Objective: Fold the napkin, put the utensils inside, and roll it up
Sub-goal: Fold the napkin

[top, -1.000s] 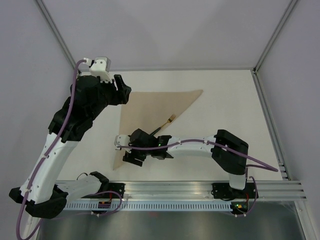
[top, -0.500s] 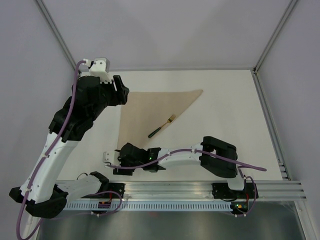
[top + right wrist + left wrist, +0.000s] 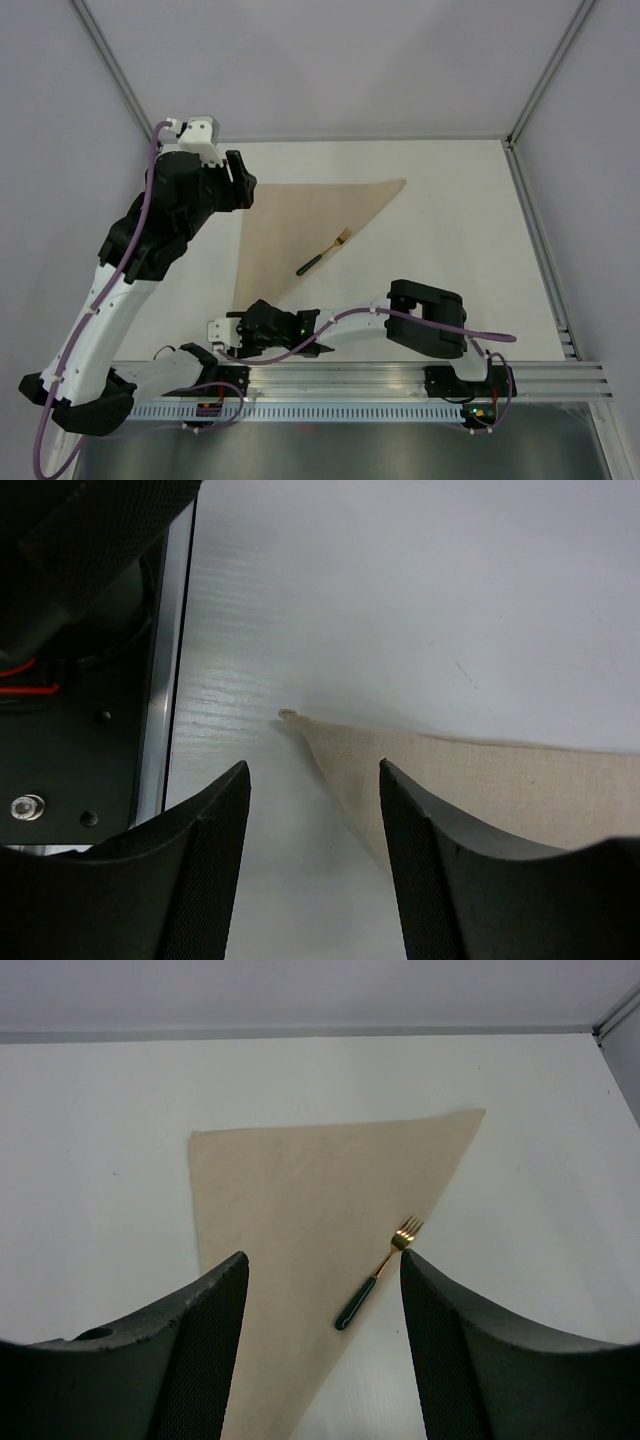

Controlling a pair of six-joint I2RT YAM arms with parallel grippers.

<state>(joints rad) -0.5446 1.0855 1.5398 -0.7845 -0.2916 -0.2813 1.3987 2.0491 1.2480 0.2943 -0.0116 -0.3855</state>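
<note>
Triangle-folded tan napkin (image 3: pixel 300 225) with a green-handled fork (image 3: pixel 322 252) at its slanted edge. Right gripper (image 3: pixel 312 772) open, empty, at its near corner; left gripper (image 3: pixel 322 1265) open, empty, raised.

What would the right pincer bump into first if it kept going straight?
The right pincer would most likely meet the napkin, its pointed corner flat on the table between the open fingers; depth is hard to judge.

White arm links (image 3: pixel 95 320); black joint housings (image 3: pixel 165 215); purple cables (image 3: pixel 150 165); textured black jaws.
</note>
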